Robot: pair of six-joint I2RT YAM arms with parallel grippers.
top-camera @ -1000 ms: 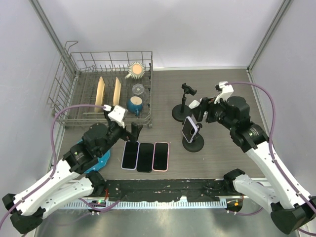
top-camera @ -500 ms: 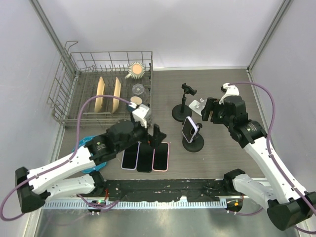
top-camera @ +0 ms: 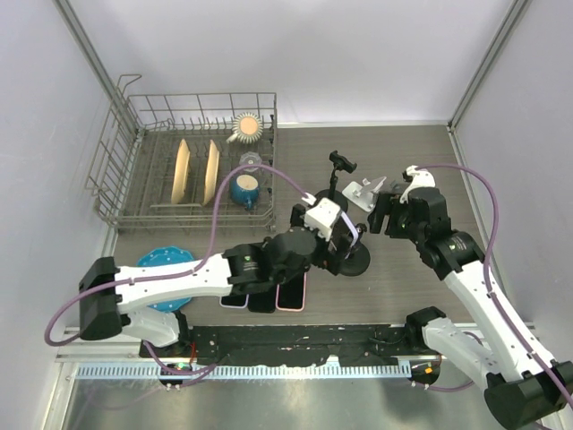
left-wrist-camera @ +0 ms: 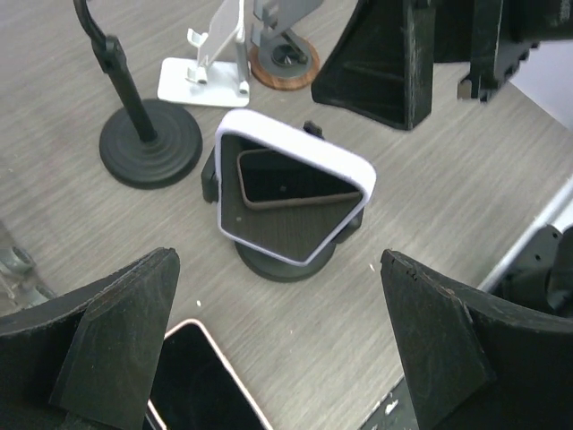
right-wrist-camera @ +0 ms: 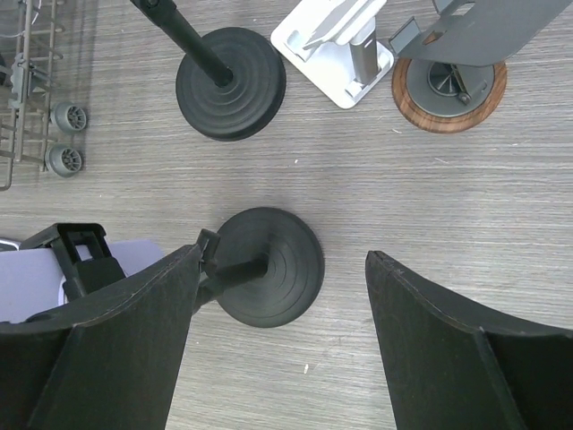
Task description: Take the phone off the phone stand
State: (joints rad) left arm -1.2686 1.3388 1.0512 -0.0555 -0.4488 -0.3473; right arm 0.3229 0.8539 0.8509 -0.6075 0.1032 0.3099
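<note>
left gripper (left-wrist-camera: 276,260), jaws released, is approaching the tilted phone (left-wrist-camera: 286,215) to grasp it; right gripper (right-wrist-camera: 282,258), jaws released, is hovering over the stand (right-wrist-camera: 269,267), probably to brace it.

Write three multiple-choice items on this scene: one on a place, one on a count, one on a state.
1. Where is the blue mug?
A. in the dish rack
B. on the bare table
C. held by an arm

2. How many tan plates stand upright in the rack?
A. one
B. two
C. four

3. The left gripper is:
A. open, jaws clear of the phone
B. shut on it
C. shut on nothing

Answers:
1. A, the mug sits inside the rack's wires.
2. B, two plates stand side by side in the tines.
3. A, the left wrist view shows both jaws wide apart and touching nothing.
</note>
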